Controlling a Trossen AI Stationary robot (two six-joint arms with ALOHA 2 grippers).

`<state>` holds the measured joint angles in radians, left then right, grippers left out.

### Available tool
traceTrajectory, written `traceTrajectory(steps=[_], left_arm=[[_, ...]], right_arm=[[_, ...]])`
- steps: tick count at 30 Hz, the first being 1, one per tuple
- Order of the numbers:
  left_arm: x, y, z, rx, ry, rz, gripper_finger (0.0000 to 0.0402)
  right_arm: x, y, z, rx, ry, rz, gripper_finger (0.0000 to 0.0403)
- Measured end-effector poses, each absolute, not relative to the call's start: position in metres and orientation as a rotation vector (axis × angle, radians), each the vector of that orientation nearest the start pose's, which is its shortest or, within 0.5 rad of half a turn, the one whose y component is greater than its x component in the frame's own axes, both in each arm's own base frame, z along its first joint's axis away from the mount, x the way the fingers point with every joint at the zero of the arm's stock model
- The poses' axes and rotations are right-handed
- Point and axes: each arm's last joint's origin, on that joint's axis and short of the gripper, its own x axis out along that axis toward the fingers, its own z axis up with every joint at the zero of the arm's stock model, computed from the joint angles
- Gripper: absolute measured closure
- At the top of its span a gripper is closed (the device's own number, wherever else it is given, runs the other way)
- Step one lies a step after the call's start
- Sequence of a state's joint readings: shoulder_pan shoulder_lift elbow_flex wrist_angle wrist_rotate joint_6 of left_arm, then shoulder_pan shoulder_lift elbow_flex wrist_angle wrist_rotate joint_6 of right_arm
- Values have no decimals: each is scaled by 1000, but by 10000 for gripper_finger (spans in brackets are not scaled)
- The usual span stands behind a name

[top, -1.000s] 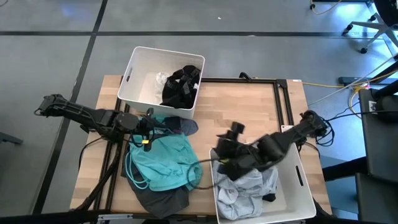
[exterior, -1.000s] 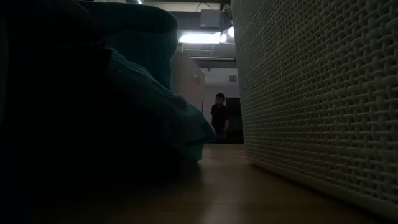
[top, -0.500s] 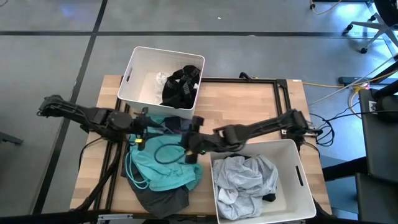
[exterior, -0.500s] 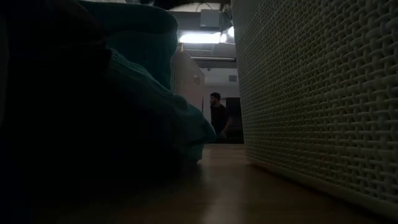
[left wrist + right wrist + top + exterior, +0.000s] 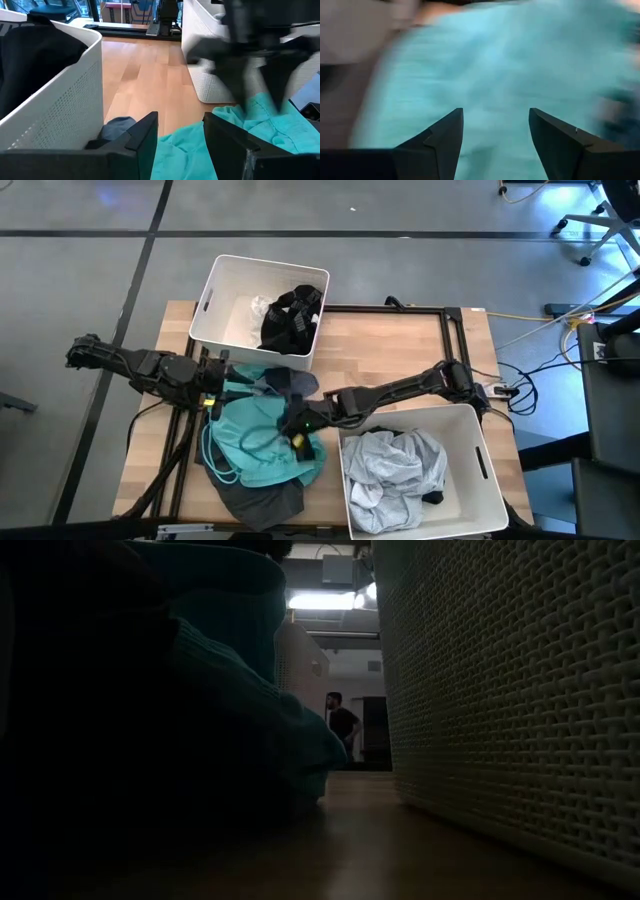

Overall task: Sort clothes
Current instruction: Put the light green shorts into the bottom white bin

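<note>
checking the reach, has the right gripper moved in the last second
Yes. The right gripper went from over the near bin leftward to above the teal garment.

High view evenly lit, sharp, soft shadows under the arms. Low view very dim: teal garment (image 5: 240, 690) backlit by a bright ceiling light (image 5: 325, 601) in the room behind (near silhouette). Right wrist view heavily motion-blurred. Left wrist view bright, the far gripper (image 5: 260, 75) smeared.

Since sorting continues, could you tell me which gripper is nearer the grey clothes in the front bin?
Right. The right gripper hangs open over the teal garment beside that bin; the left gripper sits farther away.
</note>
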<state>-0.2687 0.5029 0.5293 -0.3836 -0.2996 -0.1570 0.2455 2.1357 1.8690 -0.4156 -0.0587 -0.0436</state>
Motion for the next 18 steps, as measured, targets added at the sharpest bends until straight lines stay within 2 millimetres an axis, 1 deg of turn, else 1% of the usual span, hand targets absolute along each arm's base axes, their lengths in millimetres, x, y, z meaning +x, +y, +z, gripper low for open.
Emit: traceTrajectory(steps=[2, 4, 7, 10, 13, 18], left_arm=[[120, -24, 264, -55, 340, 57, 254], [120, -24, 264, -56, 340, 57, 254], [120, -24, 264, -56, 338, 57, 254], [120, -24, 264, -57, 334, 57, 254], [120, -24, 265, -58, 331, 57, 254], [120, -24, 265, -58, 331, 57, 254]], right_arm=[[470, 134, 260, -80, 669, 454, 178], [465, 147, 260, -67, 669, 544, 178], [461, 168, 255, -114, 665, 576, 178], [460, 184, 244, -205, 665, 537, 178], [461, 189, 235, -256, 679, 488, 178], [462, 181, 230, -245, 722, 458, 178]])
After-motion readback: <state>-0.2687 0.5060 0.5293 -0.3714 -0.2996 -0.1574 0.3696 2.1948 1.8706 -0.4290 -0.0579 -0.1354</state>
